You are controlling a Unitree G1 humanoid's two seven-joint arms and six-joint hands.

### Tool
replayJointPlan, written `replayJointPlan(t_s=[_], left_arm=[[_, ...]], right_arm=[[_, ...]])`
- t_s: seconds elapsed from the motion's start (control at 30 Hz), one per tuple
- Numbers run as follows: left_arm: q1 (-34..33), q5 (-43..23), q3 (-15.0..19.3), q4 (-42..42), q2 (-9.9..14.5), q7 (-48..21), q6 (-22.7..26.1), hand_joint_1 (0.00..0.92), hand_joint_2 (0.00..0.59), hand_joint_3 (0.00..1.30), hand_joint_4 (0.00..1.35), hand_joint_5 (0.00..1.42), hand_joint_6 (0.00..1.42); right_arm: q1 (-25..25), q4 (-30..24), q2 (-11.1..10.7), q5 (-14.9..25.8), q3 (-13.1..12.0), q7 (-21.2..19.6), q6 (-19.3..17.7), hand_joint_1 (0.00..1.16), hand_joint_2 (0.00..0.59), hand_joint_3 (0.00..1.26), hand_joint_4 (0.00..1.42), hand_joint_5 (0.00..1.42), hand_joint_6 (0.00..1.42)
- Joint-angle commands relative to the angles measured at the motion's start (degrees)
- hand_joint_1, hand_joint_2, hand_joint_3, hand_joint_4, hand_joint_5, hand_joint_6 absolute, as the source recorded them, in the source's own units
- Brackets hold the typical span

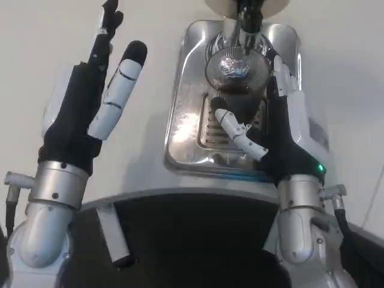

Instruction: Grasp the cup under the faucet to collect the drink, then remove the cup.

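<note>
The cup (234, 71) stood upright on the steel drip tray (187, 129), directly under the faucet (247, 18), and its dark opening showed a shiny surface inside, perhaps liquid, though the view was too blurred to be sure. The right hand (273, 129) was around the cup: the thumb (240, 133) lay across the near side of it and the other fingers (282, 75) reached up along its right side, but the grasp was not yet closed around the cup. The cup's base sat near the slotted grate (210, 127) in the middle of the tray. The tray itself rested on the white counter (348, 72), and its polished rim reflected the light at the left side. The left hand (90, 102) was well apart from the tray, above the counter on the left, with its fingers stretched out and spread, holding nothing. Both silver forearms came into the picture from the bottom edge. A small green light (321, 168) glowed on the right wrist.
</note>
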Motion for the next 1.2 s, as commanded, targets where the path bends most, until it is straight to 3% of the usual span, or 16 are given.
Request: replayJointPlan(t_s=[0.03,0.27,0.37,0.4,0.47,0.53,0.6,0.87,1.2], left_arm=[[0.2,-0.3,0.8,0.1,0.1,0.5,0.4,0.0,0.223,0.0,0.0,0.0,0.0],[-0.1,-0.5,1.2,0.8,0.0,0.6,0.2,0.0,0.223,0.0,0.0,0.0,0.0],[-0.4,-0.7,1.5,1.2,-0.1,0.7,0.1,0.0,0.223,0.0,0.0,0.0,0.0],[-0.5,-0.7,1.6,1.3,0.0,0.7,0.1,0.0,0.223,0.0,0.0,0.0,0.0],[-0.7,-0.7,1.8,1.6,0.0,0.7,0.0,0.0,0.223,0.0,0.0,0.0,0.0],[-0.8,-0.6,1.9,1.7,0.0,0.6,0.0,0.0,0.223,0.0,0.0,0.0,0.0],[-0.7,-0.5,2.0,1.6,0.2,0.6,0.0,0.0,0.223,0.0,0.0,0.0,0.0],[-0.4,-0.4,1.8,1.3,0.0,0.5,0.1,0.0,0.223,0.0,0.0,0.0,0.0],[0.6,-0.2,1.8,0.1,-0.1,0.8,-0.3,0.0,0.223,0.0,0.0,0.0,0.0]], right_arm=[[-0.9,1.8,0.9,0.7,0.8,0.0,-0.2,1.01,0.241,0.0,0.0,0.01,0.2],[-2.6,3.0,1.0,0.3,1.7,0.1,-0.1,1.05,0.261,0.04,0.04,0.07,0.26],[-3.5,2.8,1.7,-1.0,2.1,-1.1,1.3,1.12,0.299,0.17,0.18,0.23,0.47],[-3.9,2.9,2.1,-1.6,2.1,-2.1,1.8,1.15,0.356,0.26,0.26,0.33,0.58],[-4.5,3.1,3.2,-2.4,1.9,-4.8,2.2,1.16,0.318,0.4,0.38,0.47,0.76],[-4.7,3.1,4.2,-3.4,2.0,-8.3,2.3,1.16,0.353,0.51,0.5,0.59,0.92],[-4.4,3.0,4.9,-4.6,2.4,-11.6,2.1,1.16,0.345,0.6,0.59,0.67,1.03],[-3.6,3.6,5.4,-5.6,3.4,-15.8,2.1,1.16,0.324,0.71,0.72,0.8,1.17],[-1.8,0.7,3.9,-5.4,3.0,-14.6,2.4,1.16,0.313,0.75,0.76,0.85,1.22]])
